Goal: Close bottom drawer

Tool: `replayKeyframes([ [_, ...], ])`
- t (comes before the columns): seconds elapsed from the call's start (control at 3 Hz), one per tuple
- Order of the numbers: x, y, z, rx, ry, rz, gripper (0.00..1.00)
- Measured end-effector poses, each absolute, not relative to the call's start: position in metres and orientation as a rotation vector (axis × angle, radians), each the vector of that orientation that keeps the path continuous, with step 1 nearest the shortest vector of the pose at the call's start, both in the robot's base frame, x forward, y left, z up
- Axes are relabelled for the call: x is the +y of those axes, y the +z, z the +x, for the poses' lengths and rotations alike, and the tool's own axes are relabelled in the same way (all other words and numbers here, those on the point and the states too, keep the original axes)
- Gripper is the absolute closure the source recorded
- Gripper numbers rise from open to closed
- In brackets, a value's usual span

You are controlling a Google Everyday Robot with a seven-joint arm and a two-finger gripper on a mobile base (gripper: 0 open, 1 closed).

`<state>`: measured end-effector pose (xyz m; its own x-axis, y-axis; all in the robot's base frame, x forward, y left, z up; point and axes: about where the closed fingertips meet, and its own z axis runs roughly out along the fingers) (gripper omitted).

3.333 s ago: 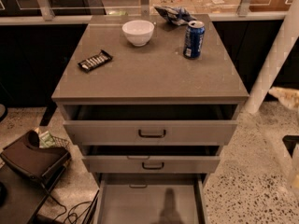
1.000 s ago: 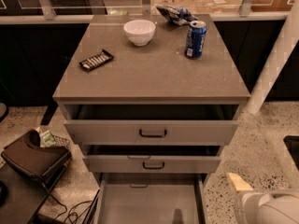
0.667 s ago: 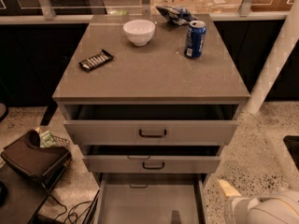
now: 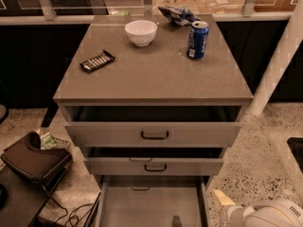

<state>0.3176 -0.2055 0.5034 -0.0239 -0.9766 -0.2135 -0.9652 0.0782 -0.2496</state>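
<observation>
1. Desk: grey cabinet with a flat square top, seen from above and in front. It holds three drawers stacked in its face, and all three stand open by differing amounts.
2. Floor: pale speckled stone on either side of the desk.
3. Bottom drawer: lowest of the three and pulled out the farthest. Its plain grey inside is fully exposed and runs off the lower edge of the view, so the front panel is out of sight. It lies directly left of the end effector.
4. Top drawer: widest of the three, slightly open, with a dark bar handle at its centre.
5. Middle drawer: slightly open, with a smaller dark handle.
6. Robot arm: white rounded casing in the lower right corner, over the floor.
7. Brown bag: sits on a dark stand left of the desk.
8. White post: leans upward at the right of the desk.
9. End effector: a pale cream tip points up and left from the arm. It sits just beside the right wall of the bottom drawer, outside it and over the floor, with a narrow gap visible between them. Whether it is open or closed cannot be told.
10. White bowl: at the rear centre of the desk.
11. Blue can: upright, right of the bowl.
12. Crumpled wrapper: at the rear edge, behind the can.
13. Dark snack bar: lies at an angle on the left side of the desk.
</observation>
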Motion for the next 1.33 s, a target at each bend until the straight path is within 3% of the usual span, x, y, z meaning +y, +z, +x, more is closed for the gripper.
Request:
replayKeyframes([
  [1.33,-0.205,0.403,0.345,2.035,0.03,-1.961,0.0],
])
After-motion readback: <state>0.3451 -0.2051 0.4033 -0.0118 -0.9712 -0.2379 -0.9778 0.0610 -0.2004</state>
